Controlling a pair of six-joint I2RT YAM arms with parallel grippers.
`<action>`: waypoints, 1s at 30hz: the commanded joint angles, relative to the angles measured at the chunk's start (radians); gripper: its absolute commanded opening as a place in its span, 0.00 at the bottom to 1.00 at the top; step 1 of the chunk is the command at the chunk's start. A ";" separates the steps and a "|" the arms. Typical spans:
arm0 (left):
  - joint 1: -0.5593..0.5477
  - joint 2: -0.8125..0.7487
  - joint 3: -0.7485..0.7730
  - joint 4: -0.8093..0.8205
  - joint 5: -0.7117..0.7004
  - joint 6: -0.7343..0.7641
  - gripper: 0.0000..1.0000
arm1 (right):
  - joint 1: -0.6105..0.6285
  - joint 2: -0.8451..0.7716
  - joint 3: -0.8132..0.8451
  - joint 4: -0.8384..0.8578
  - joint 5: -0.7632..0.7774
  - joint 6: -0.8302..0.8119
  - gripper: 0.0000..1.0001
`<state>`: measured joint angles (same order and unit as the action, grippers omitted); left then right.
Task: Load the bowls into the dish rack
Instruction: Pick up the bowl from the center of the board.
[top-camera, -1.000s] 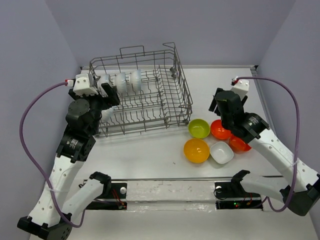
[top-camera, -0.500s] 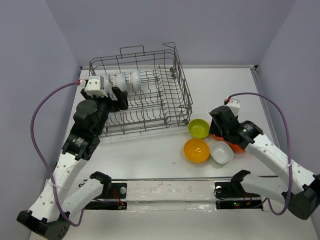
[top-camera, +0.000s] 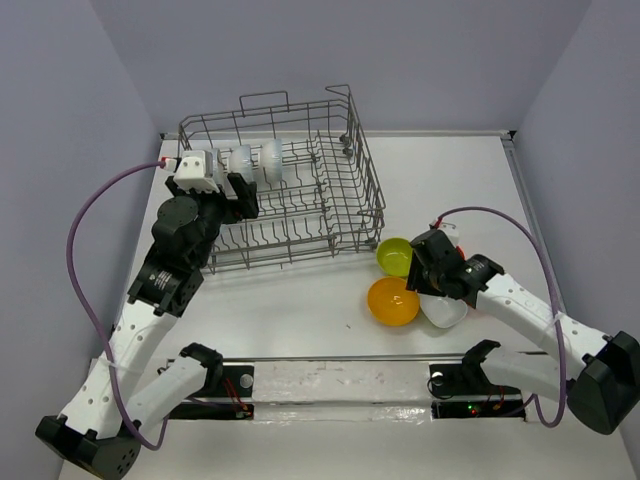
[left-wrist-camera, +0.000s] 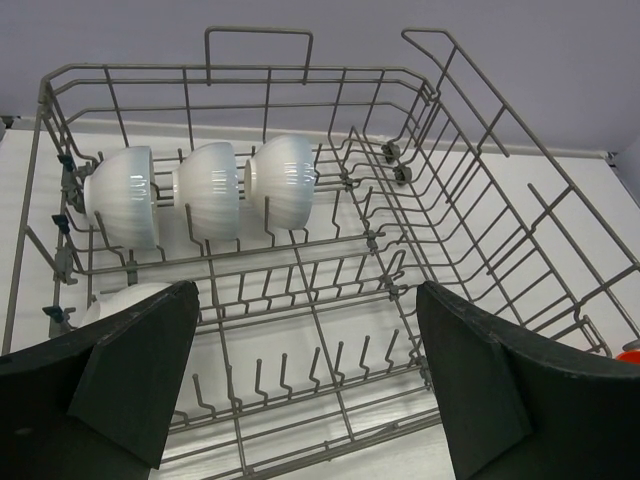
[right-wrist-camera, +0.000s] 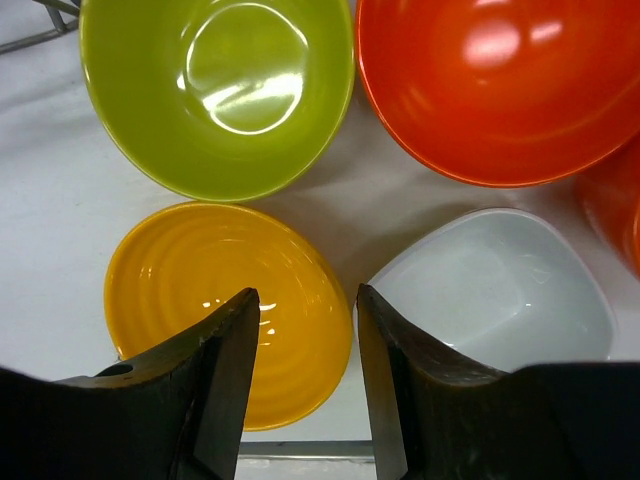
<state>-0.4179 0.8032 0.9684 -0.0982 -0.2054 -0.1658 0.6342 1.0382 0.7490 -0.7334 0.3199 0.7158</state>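
Left end effector (left-wrist-camera: 305, 295) spread wide, hovering over dish rack (left-wrist-camera: 300, 69); three white bowls (left-wrist-camera: 210, 190) on edge in back row. Right end effector (right-wrist-camera: 305, 300) apart, not clamped, straddling rim of orange-yellow bowl (right-wrist-camera: 200, 290) on bench (right-wrist-camera: 50, 230), just beside squarish white bowl (right-wrist-camera: 500, 290).

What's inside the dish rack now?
Three white bowls stand on edge in the dish rack's back row. A fourth white bowl is mostly hidden behind the left gripper's jaws.
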 joint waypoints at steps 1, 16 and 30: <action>-0.004 0.004 -0.011 0.055 0.009 0.011 0.99 | -0.002 0.014 -0.030 0.104 -0.027 0.016 0.49; -0.009 0.013 -0.010 0.046 -0.005 0.009 0.99 | -0.002 0.063 -0.106 0.209 -0.027 0.034 0.49; -0.010 0.028 0.001 0.025 -0.019 0.011 0.99 | -0.002 0.031 -0.163 0.249 -0.068 0.051 0.46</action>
<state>-0.4202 0.8322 0.9611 -0.1013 -0.2142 -0.1654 0.6342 1.1027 0.5983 -0.5266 0.2695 0.7467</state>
